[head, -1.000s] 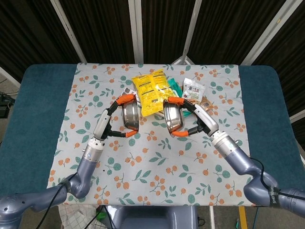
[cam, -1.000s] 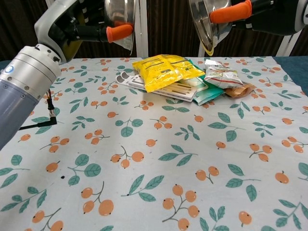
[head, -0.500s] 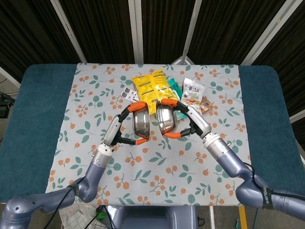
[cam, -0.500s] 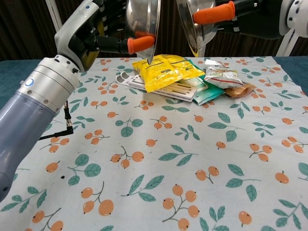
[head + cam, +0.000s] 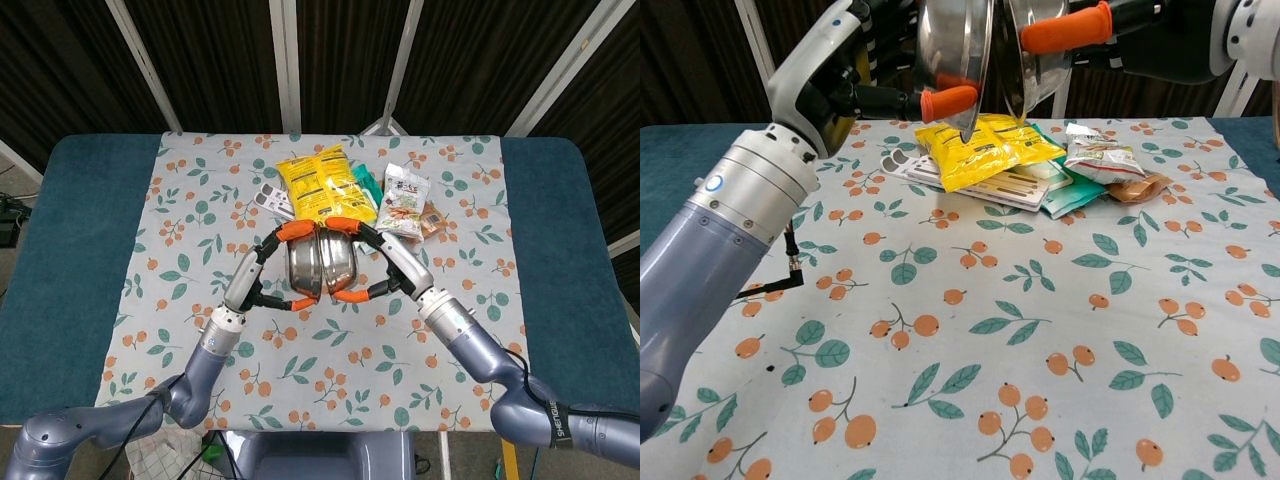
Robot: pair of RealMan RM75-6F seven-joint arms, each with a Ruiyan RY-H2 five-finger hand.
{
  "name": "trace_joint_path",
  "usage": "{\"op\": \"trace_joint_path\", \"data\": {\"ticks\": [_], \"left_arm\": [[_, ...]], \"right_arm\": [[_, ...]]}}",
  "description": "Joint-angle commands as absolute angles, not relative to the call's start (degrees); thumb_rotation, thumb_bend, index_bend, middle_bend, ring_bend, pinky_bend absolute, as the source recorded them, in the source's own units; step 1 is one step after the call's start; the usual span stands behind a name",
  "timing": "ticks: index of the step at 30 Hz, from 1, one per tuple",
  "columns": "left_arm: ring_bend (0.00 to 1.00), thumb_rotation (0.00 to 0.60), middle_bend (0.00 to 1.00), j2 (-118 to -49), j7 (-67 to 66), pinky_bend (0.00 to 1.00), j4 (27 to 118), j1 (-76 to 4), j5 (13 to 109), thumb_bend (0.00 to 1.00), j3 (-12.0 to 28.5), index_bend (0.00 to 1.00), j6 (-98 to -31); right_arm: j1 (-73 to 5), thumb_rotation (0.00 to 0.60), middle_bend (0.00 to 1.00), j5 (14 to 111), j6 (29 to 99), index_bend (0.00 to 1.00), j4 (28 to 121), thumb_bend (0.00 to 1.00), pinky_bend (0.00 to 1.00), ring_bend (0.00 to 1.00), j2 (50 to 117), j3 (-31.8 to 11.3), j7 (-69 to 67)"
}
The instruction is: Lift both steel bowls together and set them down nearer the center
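Note:
Two steel bowls hang tilted on edge in the air above the middle of the table, rims almost touching. My left hand grips the left bowl with orange-tipped fingers over its top and bottom rim. My right hand holds the right bowl the same way. In the chest view both bowls sit at the top edge, the left bowl and the right bowl, with the left hand and the right hand beside them.
Snack packets lie at the back of the floral cloth: a yellow bag, a green packet, a white packet and a flat white item. Teal table edge flanks the cloth on both sides.
Both hands have carried their bowls inward toward each other over the last second; the gap between the bowls has closed from wide to nearly nothing.

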State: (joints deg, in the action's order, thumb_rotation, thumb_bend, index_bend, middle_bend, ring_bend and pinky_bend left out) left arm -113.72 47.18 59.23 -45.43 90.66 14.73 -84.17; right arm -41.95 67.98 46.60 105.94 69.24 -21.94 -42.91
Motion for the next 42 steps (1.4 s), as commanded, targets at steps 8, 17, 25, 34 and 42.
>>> {"op": "trace_joint_path", "data": {"ticks": [8,17,25,34,42], "left_arm": [[0.14,0.6,0.2,-113.13,47.42,0.33,58.53,-45.03,90.45,0.02,14.77,0.32,-84.99],[0.14,0.6,0.2,-111.54,47.24,0.33,58.28,-44.3,90.33,0.02,14.68,0.32,-85.78],[0.14,0.6,0.2,-111.93,47.6,0.33,58.88,-44.64,90.32,0.02,14.22,0.32,-85.08],[0.14,0.6,0.2,-115.09,47.68,0.33,57.78,-45.44,90.59,0.02,13.91,0.33,-85.19],[0.14,0.6,0.2,-117.57,48.05,0.33,55.58,-46.33,91.03,0.02,14.51,0.33,-86.38]], "right_arm": [[-41.17,0.6,0.26,68.25,46.63,0.3,105.35,0.0,0.05,0.34,68.86,-22.13,-44.31],[-39.97,0.6,0.26,70.33,46.68,0.3,104.21,0.0,0.05,0.34,67.63,-22.44,-47.78],[-40.28,0.6,0.26,71.61,46.15,0.3,104.42,0.0,0.05,0.34,68.13,-21.81,-48.24],[-41.06,0.6,0.26,70.76,45.96,0.3,105.11,0.0,0.05,0.34,68.95,-21.76,-46.93],[-41.0,0.6,0.26,70.18,45.74,0.3,105.16,0.0,0.05,0.34,68.83,-21.65,-46.83]]}}
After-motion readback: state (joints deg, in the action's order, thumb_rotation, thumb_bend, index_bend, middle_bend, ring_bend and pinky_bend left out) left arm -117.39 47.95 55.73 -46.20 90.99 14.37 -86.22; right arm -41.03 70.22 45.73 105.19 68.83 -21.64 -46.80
